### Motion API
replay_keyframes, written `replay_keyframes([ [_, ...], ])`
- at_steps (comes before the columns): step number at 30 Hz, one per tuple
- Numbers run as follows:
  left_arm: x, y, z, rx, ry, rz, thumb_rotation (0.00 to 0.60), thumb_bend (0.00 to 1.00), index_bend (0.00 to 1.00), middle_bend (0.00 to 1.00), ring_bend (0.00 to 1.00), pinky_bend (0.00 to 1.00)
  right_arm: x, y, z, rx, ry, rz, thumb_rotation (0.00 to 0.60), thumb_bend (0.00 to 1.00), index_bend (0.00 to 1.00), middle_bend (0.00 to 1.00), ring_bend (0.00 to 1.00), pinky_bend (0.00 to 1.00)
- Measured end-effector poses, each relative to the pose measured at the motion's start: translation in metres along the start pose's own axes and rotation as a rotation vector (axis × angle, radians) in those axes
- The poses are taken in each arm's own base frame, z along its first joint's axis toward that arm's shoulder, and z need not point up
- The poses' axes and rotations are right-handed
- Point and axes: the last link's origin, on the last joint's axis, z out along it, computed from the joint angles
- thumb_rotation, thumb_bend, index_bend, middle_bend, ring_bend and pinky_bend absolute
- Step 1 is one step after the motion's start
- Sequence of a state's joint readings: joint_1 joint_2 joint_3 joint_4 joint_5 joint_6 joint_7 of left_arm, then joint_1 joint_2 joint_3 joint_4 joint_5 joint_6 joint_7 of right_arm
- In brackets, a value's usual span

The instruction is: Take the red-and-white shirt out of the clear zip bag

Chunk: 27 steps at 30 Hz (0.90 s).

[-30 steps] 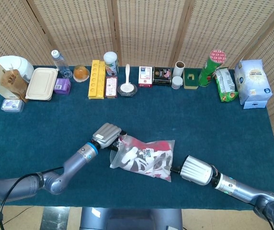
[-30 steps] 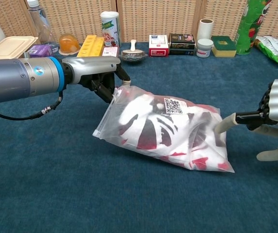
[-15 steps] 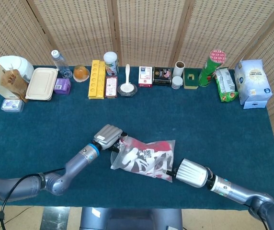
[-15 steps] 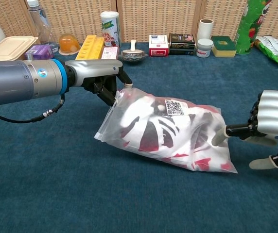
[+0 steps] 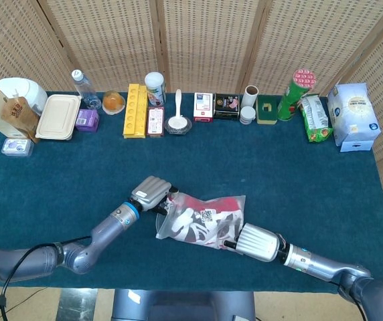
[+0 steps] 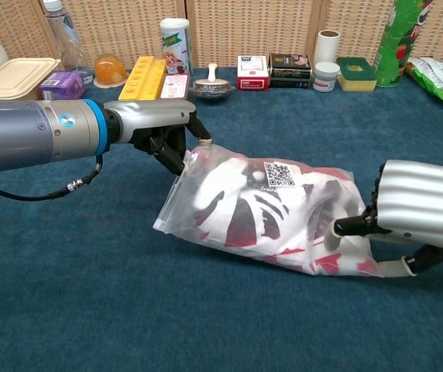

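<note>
The clear zip bag [image 5: 178,231] [image 6: 176,203] lies near the table's front edge with the red-and-white shirt [image 5: 203,219] [image 6: 241,209] folded inside it. My left hand [image 5: 152,190] [image 6: 158,128] pinches the bag's upper left corner at its mouth end. My right hand [image 5: 257,242] [image 6: 421,213] is at the bag's closed right end. One finger lies on top of the bag and the thumb sits low beside its bottom corner, spread apart. The bag's right end is partly hidden behind that hand.
Along the back edge stands a row of items: a bottle [image 5: 83,87], a lunch box [image 5: 58,116], a yellow tray [image 5: 135,110], a bowl with a spoon [image 5: 178,122], small boxes [image 5: 226,105], a green can [image 5: 294,92], a snack bag [image 5: 316,118].
My right hand has slid left along the table and now reaches the bag's closed end. The bag has shifted slightly. My left hand keeps its pinch on the corner.
</note>
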State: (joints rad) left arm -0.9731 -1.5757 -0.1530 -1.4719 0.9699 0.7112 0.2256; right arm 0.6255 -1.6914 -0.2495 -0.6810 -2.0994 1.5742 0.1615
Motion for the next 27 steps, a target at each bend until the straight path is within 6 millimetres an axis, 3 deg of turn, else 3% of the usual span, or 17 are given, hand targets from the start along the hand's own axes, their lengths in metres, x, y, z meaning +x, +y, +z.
replay_keyframes([
  [11, -0.0015, -0.0058, 0.0001, 0.011, -0.004, 0.0, 0.6, 0.49, 0.82, 1.0, 1.0, 0.9, -0.0013, -0.0018, 0.0034, 0.009, -0.024, 0.005, 0.6, 0.39, 0.47, 0.87, 1.0, 1.0],
  [27, -0.0031, -0.0082, 0.0016, 0.011, -0.012, 0.007, 0.6, 0.49, 0.82, 1.0, 1.0, 0.9, 0.002, -0.0027, 0.0007, 0.025, -0.038, 0.005, 0.6, 0.42, 0.62, 0.87, 1.0, 1.0],
])
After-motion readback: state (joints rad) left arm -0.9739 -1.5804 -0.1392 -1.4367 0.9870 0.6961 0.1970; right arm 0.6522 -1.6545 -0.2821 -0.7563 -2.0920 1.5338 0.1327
